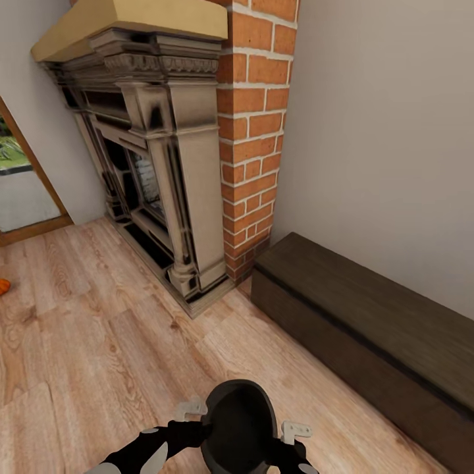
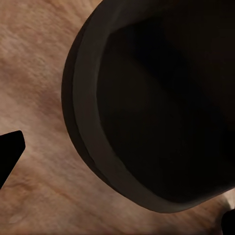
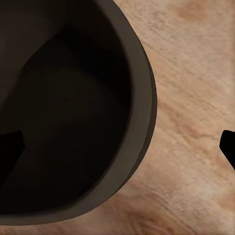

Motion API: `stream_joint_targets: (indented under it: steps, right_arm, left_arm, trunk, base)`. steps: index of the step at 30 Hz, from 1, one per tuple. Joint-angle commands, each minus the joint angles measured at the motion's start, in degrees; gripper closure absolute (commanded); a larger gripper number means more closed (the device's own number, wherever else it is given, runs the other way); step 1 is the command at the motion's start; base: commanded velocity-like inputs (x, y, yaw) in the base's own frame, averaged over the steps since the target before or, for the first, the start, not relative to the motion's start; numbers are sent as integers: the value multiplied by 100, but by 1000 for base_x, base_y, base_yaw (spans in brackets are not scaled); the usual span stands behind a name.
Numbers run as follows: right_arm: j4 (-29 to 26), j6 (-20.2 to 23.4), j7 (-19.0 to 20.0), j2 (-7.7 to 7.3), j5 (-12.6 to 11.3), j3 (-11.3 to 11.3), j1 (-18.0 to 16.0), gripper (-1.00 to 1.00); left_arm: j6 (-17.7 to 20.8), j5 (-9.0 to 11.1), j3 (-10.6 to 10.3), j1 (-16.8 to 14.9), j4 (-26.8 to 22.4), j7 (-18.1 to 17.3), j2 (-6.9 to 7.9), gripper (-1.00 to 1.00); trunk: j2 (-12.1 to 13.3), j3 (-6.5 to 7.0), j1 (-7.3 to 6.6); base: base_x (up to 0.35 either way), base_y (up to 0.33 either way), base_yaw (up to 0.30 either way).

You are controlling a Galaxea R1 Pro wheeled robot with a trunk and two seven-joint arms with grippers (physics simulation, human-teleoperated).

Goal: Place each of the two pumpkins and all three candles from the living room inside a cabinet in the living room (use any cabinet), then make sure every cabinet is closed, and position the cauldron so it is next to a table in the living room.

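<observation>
Cauldron [image 1: 238, 428] at 6 o'clock between my left gripper [image 1: 189, 409] and right gripper [image 1: 295, 431], both spread apart, flanking rim. Cabinet [image 1: 368, 322] at 3, pumpkin [image 1: 3, 286] at 9.

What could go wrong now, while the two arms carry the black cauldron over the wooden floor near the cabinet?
1. The cauldron seems held only by its rim between the left gripper and right gripper; if one arm drifts, it might slip and drop.
2. The cabinet is close on the right, so a turn could bump it.
3. A pumpkin lies on the floor at the left edge and might be hit.
</observation>
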Motion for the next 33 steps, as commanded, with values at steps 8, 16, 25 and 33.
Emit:
stream_joint_targets:
  steps: [8,16,25,33]
  right_arm:
    - [-3,-44,-30,-3,-52,49,-3,-100]
    - [-6,-50,-17,-3,-52,49,-2,-100]
    - [-8,-50,-20,-3,-62,49,1,-100]
    - [2,-50,-18,-3,-111,49,-5,-100]
  left_arm:
    - [20,55,-23,-2,-3,-7,-25,-100]
    - [12,53,-29,1,-3,-11,-33,-100]
    - [14,55,-29,3,-3,-6,-34,-100]
    - [12,56,-30,6,-3,6,-34,-100]
  trunk:
    - [-324,-148,175]
    - [-645,-292,351]
    - [-1006,-453,549]
    - [-1327,-597,725]
  base:
    - [0,0,0]
    - [0,0,0]
    - [0,0,0]
    - [0,0,0]
